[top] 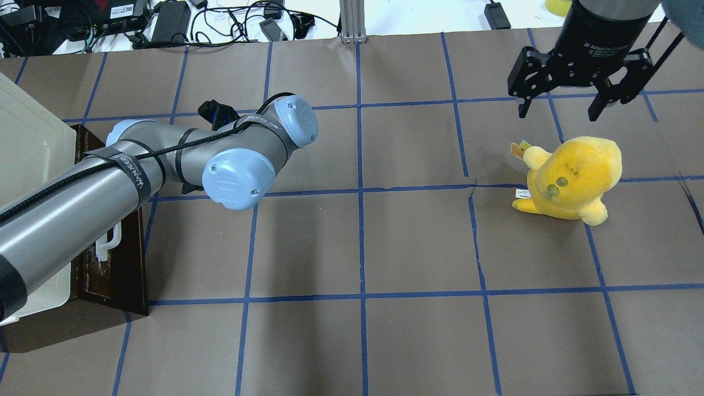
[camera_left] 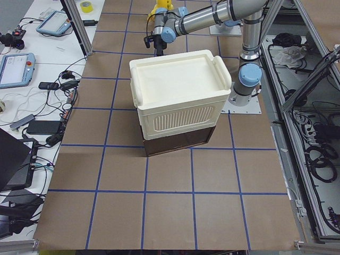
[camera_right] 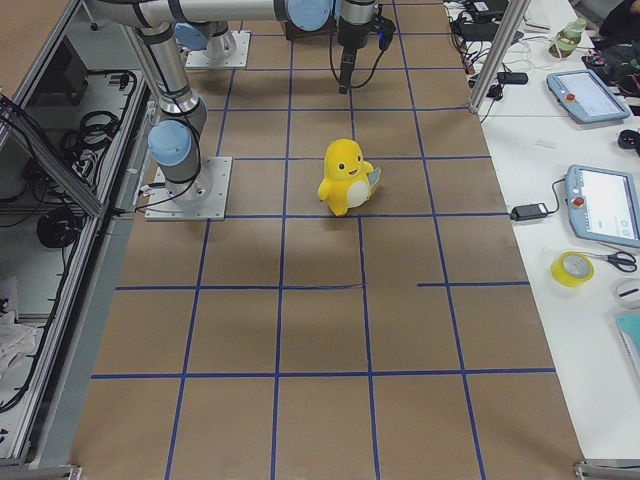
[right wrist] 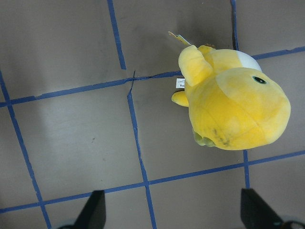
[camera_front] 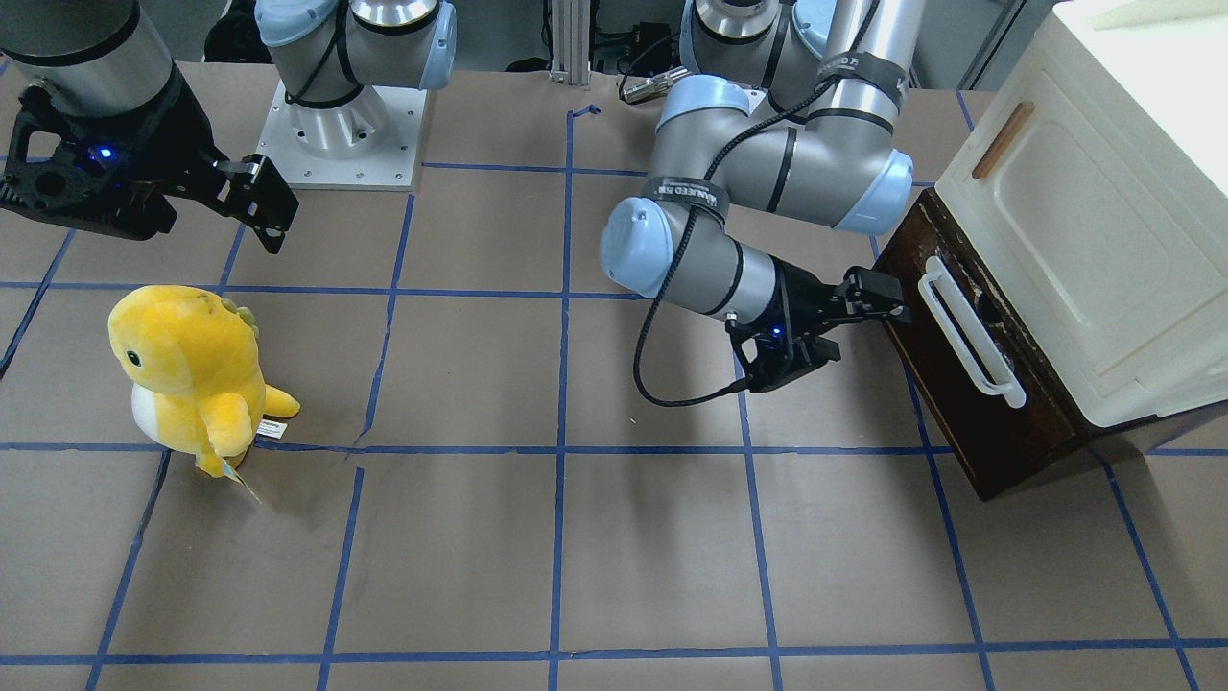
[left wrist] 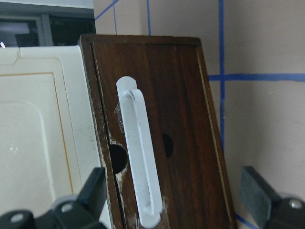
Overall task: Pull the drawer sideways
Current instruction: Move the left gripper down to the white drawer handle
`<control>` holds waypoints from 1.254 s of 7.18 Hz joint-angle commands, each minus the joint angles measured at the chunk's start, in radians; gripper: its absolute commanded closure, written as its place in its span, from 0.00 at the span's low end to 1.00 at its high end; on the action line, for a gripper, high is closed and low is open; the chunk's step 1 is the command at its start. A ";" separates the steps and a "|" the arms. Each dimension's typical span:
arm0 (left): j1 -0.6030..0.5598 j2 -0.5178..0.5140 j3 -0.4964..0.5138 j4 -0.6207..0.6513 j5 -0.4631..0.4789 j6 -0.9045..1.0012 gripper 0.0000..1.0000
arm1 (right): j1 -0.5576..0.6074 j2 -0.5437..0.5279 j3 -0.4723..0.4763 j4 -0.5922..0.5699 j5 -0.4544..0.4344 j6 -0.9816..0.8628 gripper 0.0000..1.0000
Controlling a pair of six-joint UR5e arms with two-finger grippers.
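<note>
The drawer (camera_front: 959, 413) has a dark brown wooden front and a long white bar handle (camera_front: 969, 331). It sits under a cream cabinet (camera_front: 1094, 211), and its inner walls do not show. My left gripper (camera_front: 868, 331) is open and empty, close in front of the handle's far end without touching it. In the left wrist view the handle (left wrist: 140, 157) stands upright on the drawer front (left wrist: 186, 119), between my spread fingertips (left wrist: 95, 191). My right gripper (camera_front: 259, 206) is open and empty. It hangs above the table, far from the drawer, and also shows in the overhead view (top: 558, 107).
A yellow plush toy (camera_front: 192, 369) stands on the brown paper table, below the right gripper; it also shows in the right wrist view (right wrist: 233, 109). The cabinet door has a small brown wooden handle (camera_front: 1003, 139). The left arm's elbow (top: 236, 176) reaches over the table beside the cabinet.
</note>
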 commanded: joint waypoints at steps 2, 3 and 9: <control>0.033 -0.068 -0.043 -0.035 0.129 -0.104 0.00 | 0.001 0.000 0.000 0.000 0.000 0.000 0.00; 0.040 -0.070 -0.054 -0.080 0.131 -0.107 0.00 | 0.001 0.000 0.000 0.000 0.000 0.000 0.00; 0.122 -0.070 -0.119 -0.121 0.286 -0.156 0.00 | -0.001 0.000 0.000 0.000 0.000 0.000 0.00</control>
